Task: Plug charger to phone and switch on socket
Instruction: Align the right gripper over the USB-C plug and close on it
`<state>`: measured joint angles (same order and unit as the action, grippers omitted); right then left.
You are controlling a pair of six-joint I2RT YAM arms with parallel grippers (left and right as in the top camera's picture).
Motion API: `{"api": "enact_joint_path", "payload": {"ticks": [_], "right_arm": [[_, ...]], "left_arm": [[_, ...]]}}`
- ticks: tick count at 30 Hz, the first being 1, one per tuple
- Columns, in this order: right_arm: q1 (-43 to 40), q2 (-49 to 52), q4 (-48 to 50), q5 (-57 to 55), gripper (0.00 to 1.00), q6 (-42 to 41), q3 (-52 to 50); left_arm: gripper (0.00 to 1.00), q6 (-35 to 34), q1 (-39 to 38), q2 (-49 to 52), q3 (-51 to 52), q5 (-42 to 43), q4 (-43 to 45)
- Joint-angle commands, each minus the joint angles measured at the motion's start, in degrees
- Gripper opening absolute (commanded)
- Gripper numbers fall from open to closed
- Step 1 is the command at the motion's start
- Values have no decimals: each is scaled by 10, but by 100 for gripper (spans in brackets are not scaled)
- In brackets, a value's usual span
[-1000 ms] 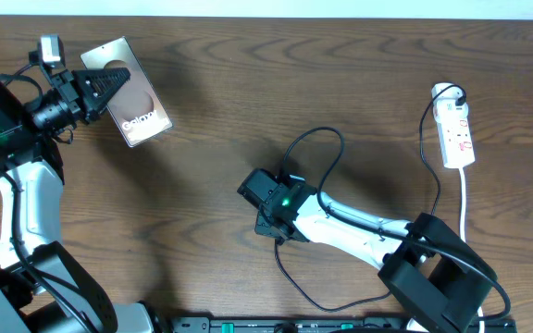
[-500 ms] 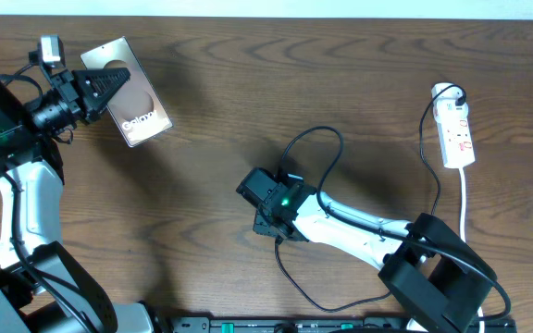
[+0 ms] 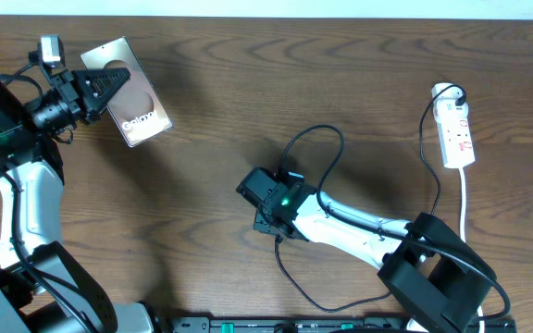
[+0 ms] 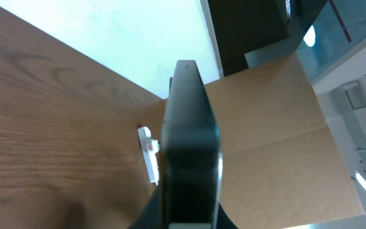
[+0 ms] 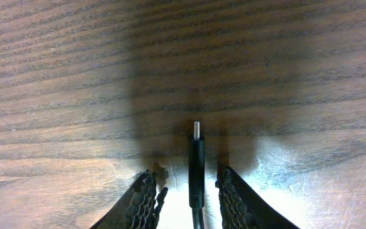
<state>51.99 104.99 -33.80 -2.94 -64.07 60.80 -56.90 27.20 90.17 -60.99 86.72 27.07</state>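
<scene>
Dark, heavily grained wood: the table (image 3: pixel 211 102) fills my overhead feed. The left wrist view adds a white surface and brown cardboard (image 4: pixel 278 140) beyond its edge. The socket (image 3: pixel 456 134) lies at the right side, its white lead (image 3: pixel 463 199) trailing toward the arm bases. Far left of the socket, the left gripper (image 3: pixel 105 88) pinches the phone (image 3: pixel 142 111), lettered face up; its wrist camera sees only the phone's edge. Left of the socket, mid-table, the right gripper (image 5: pixel 188 173) stands with its 2 fingers (image 5: pixel 143 197) spread either side of the charger (image 5: pixel 196 159). The plug lies between them, touching neither. From overhead the wrist hides that plug, and the socket's switches are too small to read.
</scene>
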Motion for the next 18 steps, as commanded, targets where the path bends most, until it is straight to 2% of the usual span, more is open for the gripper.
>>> {"api": "enact_joint_path", "payload": {"ticks": [1,4,7,9,10,18], "right_arm": [[-4,11,0,-16,25,-2,-4],[-4,11,0,-16,17,-2,-4],[-4,11,0,-16,17,-2,-4],[-5,11,0,-16,24,-2,-4],[-6,11,0,-16,24,-2,-4],[-8,11,0,-19,21,-6,-4]], "left_arm": [[7,7,-1,-4,7,9,5],[7,7,-1,-4,7,9,5],[7,7,-1,-4,7,9,5],[8,7,-1,-4,7,9,5],[7,7,-1,-4,7,9,5],[7,7,-1,-4,7,9,5]]}}
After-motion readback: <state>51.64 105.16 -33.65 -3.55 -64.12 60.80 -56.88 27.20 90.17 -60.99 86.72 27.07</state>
